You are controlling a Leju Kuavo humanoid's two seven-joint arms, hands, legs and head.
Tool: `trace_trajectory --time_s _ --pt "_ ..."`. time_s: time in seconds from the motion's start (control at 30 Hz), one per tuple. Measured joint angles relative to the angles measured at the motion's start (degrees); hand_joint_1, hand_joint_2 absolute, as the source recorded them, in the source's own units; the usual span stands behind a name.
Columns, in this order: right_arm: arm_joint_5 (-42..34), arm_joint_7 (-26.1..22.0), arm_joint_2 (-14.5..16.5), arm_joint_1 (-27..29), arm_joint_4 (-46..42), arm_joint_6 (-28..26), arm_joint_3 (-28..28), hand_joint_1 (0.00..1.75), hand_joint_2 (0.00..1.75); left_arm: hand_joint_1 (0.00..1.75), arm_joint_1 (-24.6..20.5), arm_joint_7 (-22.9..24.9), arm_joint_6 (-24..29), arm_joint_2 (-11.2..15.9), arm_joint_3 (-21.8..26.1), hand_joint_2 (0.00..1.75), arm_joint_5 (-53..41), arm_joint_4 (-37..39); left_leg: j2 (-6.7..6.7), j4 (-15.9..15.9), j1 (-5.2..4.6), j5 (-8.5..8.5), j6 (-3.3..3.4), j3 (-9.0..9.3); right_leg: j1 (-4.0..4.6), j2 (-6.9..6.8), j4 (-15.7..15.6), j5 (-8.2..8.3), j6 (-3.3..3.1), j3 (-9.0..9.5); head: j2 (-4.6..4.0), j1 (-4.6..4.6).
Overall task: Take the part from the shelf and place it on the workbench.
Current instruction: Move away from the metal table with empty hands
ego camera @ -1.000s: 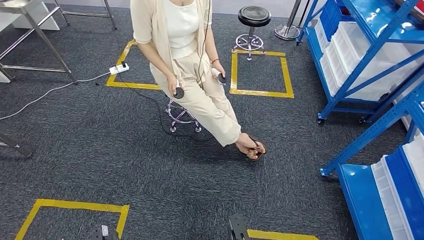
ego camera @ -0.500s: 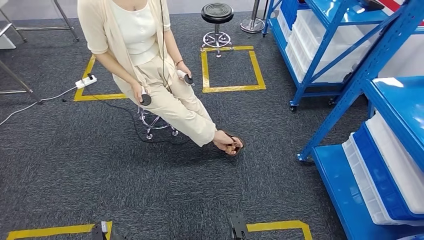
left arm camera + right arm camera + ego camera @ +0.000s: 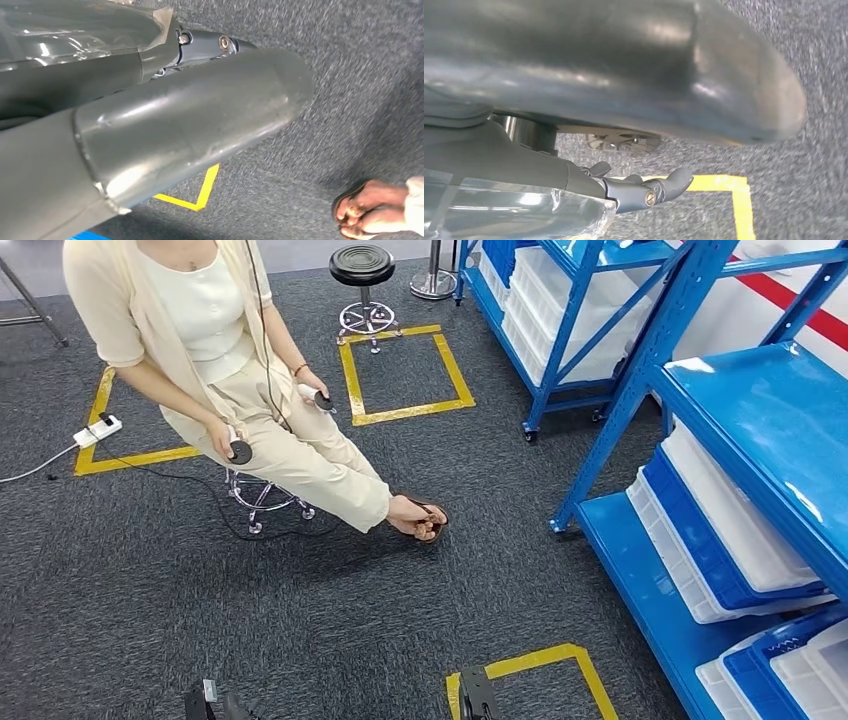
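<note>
Evidently facing the shelf [image 3: 780, 420] with arms hung low for walking, right hand [image 3: 624, 85] fingers [image 3: 669, 182] apart on nothing, left hand [image 3: 175, 135] fingers untellable, part unseen, likely in a bin [image 3: 730, 530] on its lower tier.

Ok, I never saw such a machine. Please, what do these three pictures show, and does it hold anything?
It is a walking humanoid robot with two arms. The wide picture comes from its head, looking down at a grey carpet. There a person sits on a stool holding two small controllers. Yellow tape squares mark the floor, and blue shelves with white bins stand on the right.

The other two pictures come from cameras at the wrists. The big grey shape in each is that hand's thumb: left hand, right hand. Near the right thumb are dark fingers with nothing in them. For the left hand I cannot tell.
</note>
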Motion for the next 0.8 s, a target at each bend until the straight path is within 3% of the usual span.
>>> trace_trajectory --time_s 0.07,0.1,0.13,0.2,0.27,0.33,0.4,0.43,0.47,0.53,0.6,0.63,0.73,0.8 --pt "-0.4 0.1 0.0 -0.2 0.0 -0.4 0.2 0.0 0.0 0.0 0.0 0.0 -0.1 0.0 -0.6 0.0 0.7 -0.1 1.05 0.2 -0.2 -0.4 -0.6 0.21 -0.09 -2.16 -8.2 2.51 0.44 4.49 0.0 -0.02" --pt "-0.7 0.1 0.0 -0.3 0.0 -0.5 0.3 0.0 0.0 0.0 0.0 0.0 -0.2 0.0 -0.9 0.0 1.0 -0.1 1.47 0.3 -0.34 -0.61 -0.95 0.3 -0.01 -2.81 -10.4 3.09 0.17 5.64 0.0 -0.08" --pt "-0.9 0.1 0.0 -0.3 0.0 -0.6 0.3 0.0 0.0 0.0 0.0 0.1 -0.2 0.0 -1.3 0.0 1.2 -0.2 1.89 0.3 -0.41 -0.76 -1.29 0.39 0.22 -2.96 -11.1 3.24 -0.28 5.98 0.0 -0.17" --pt "-1.4 0.0 -0.1 -0.3 0.0 -0.8 0.4 0.0 0.0 0.0 0.0 0.2 -0.3 -0.2 -2.0 0.0 1.7 -0.3 2.58 0.3 -0.14 -0.98 -2.01 0.57 0.25 -1.77 -11.2 3.48 -1.26 5.91 0.0 -0.29" --pt "-1.7 -0.2 -0.2 -0.3 0.0 -0.9 0.5 0.0 0.0 0.0 -0.1 0.2 -0.3 -0.4 -2.7 0.0 2.1 -0.3 1.14 2.2 0.29 -2.53 -2.62 -0.01 -0.02 -0.6 -11.4 3.68 -2.15 6.0 0.0 -0.38" --pt "-2.0 -0.3 -0.2 -0.3 0.0 -1.0 0.5 0.0 0.0 0.0 -0.1 0.3 -0.3 -0.4 -3.2 0.0 2.3 -0.3 -1.76 8.9 0.46 -6.46 -2.82 -2.98 -0.01 0.51 -11.4 3.78 -2.83 6.08 0.0 -0.51" --pt "-2.2 -0.5 -0.1 -0.2 0.0 -1.0 0.5 0.0 0.0 0.0 0.0 0.4 -0.2 -0.4 -3.5 0.0 2.6 -0.3 -3.1 16.7 0.46 -9.52 -2.74 -6.87 0.35 1.79 -11.4 3.84 -3.17 6.06 0.0 -0.54" --pt "-2.3 -0.5 -0.1 -0.2 0.0 -1.0 0.5 0.0 0.0 0.0 0.1 0.5 -0.1 -0.3 -3.6 0.0 2.8 -0.3 -3.27 18.0 0.45 -9.38 -2.6 -7.78 0.51 2.54 -11.4 3.86 -3.22 6.08 0.0 -0.54" --pt "-2.3 -0.5 -0.1 -0.2 0.0 -1.0 0.5 0.0 0.0 0.0 0.1 0.5 -0.1 -0.3 -3.8 0.0 3.0 -0.3 -3.39 17.1 0.45 -8.1 -2.39 -7.57 0.63 3.28 -11.4 3.88 -3.25 6.15 0.0 -0.54" --pt "-2.4 -0.7 -0.1 -0.2 0.0 -1.0 0.5 0.0 0.0 0.0 0.0 0.7 0.0 -0.2 -4.0 0.0 3.2 -0.3 -4.84 9.7 0.47 -3.6 -1.86 -4.3 0.71 4.75 -11.3 3.89 -3.22 6.37 0.0 -0.53" --pt "-2.4 -0.8 0.0 -0.2 0.0 -0.8 0.6 0.0 0.0 0.0 -0.1 0.7 0.1 -0.1 -4.2 0.0 3.3 -0.3 -7.14 3.1 0.46 -0.92 -1.49 -1.2 0.94 5.96 -11.1 3.95 -2.93 6.22 0.0 -0.5" --pt "-2.4 -0.9 0.1 -0.3 0.0 -0.8 0.6 0.0 0.0 0.0 -0.1 0.8 0.2 -0.1 -4.3 0.0 3.3 -0.3 -7.82 1.8 0.33 -0.68 -1.36 -0.65 0.97 6.48 -11.1 4.04 -2.66 5.98 0.0 -0.48" --pt "-2.5 -0.9 0.2 -0.1 0.0 -0.7 0.6 0.0 0.0 0.0 -0.3 0.8 0.3 -0.1 -4.4 0.0 3.5 -0.3 -6.89 1.4 -0.2 -0.6 -0.9 -0.61 0.7 7.75 -11.4 4.46 -1.76 5.42 0.0 -0.48" --pt "-2.6 -0.9 0.2 -0.1 0.0 -0.7 0.6 0.0 0.0 0.0 -0.3 0.8 0.4 -0.1 -4.4 0.0 3.6 -0.3 -6.68 1.3 -0.25 -0.51 -0.77 -0.58 0.66 7.95 -11.4 4.54 -1.61 5.36 0.0 -0.48"
